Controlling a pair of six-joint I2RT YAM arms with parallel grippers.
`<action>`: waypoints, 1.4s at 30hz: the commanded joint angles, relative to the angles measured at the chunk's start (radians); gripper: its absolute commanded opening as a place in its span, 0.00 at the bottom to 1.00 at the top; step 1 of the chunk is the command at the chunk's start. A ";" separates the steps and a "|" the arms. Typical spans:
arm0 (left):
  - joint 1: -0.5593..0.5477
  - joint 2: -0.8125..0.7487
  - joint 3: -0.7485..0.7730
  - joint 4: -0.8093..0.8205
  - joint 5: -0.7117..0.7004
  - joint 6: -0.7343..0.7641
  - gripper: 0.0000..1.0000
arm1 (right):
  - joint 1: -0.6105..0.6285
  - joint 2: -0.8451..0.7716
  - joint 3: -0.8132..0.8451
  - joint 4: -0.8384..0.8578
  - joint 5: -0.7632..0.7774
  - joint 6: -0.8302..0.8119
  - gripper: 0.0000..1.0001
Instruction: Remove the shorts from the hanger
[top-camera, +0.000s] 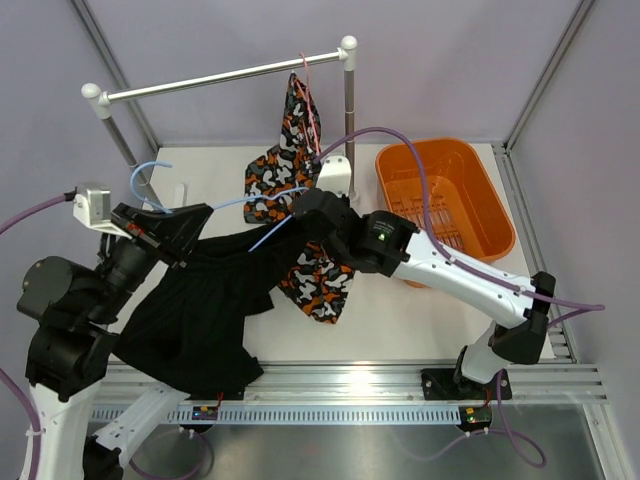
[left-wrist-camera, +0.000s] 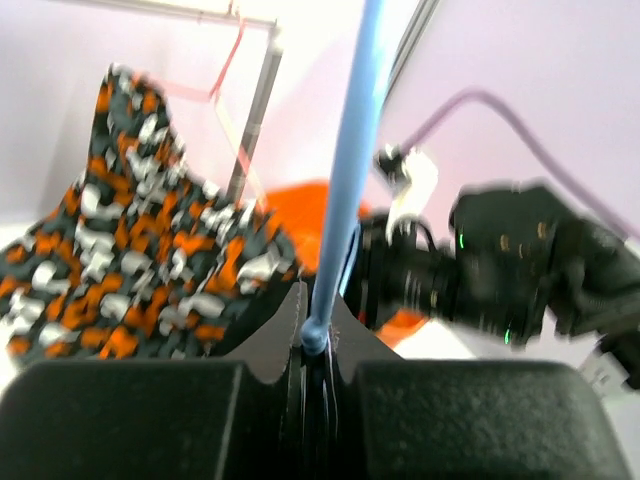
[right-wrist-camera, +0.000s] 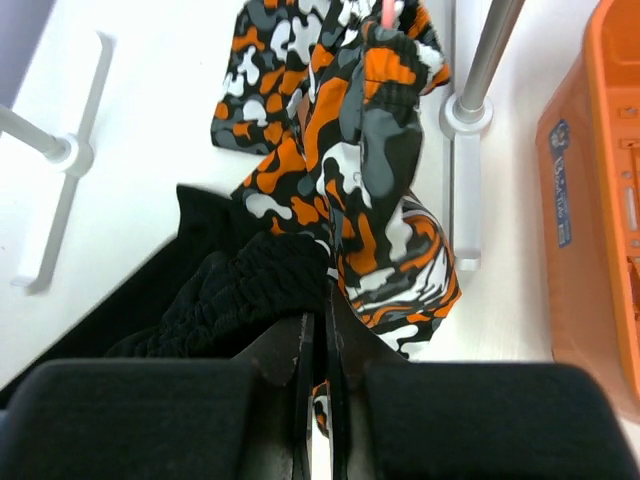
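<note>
The black shorts (top-camera: 200, 310) hang from a blue hanger (top-camera: 160, 165) and drape down to the table's front edge. My left gripper (top-camera: 193, 217) is shut on the blue hanger's wire (left-wrist-camera: 350, 170), seen rising from between its fingertips (left-wrist-camera: 318, 335). The camouflage shorts (top-camera: 275, 175) hang on a pink hanger (top-camera: 305, 95) from the rack bar (top-camera: 220, 78). My right gripper (top-camera: 305, 215) is between the two pairs, shut on the black shorts' gathered waistband (right-wrist-camera: 240, 290) at its tips (right-wrist-camera: 322, 325), with the camouflage cloth (right-wrist-camera: 360, 180) against its right finger.
An orange basket (top-camera: 440, 143) stands at the right behind my right arm; it also shows in the right wrist view (right-wrist-camera: 600, 200). The rack's right post (right-wrist-camera: 490, 50) and left foot (right-wrist-camera: 60, 150) stand on the white table.
</note>
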 joint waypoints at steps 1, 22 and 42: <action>-0.004 0.199 -0.091 0.313 -0.073 -0.127 0.00 | 0.324 0.020 0.059 0.075 -0.198 -0.151 0.00; -0.004 0.068 -0.160 0.281 -0.185 -0.120 0.00 | 0.279 -0.127 0.035 0.011 0.077 -0.108 0.01; -0.004 -0.079 -0.226 0.201 -0.312 -0.070 0.00 | 0.004 -0.283 -0.159 0.110 -0.098 -0.038 0.00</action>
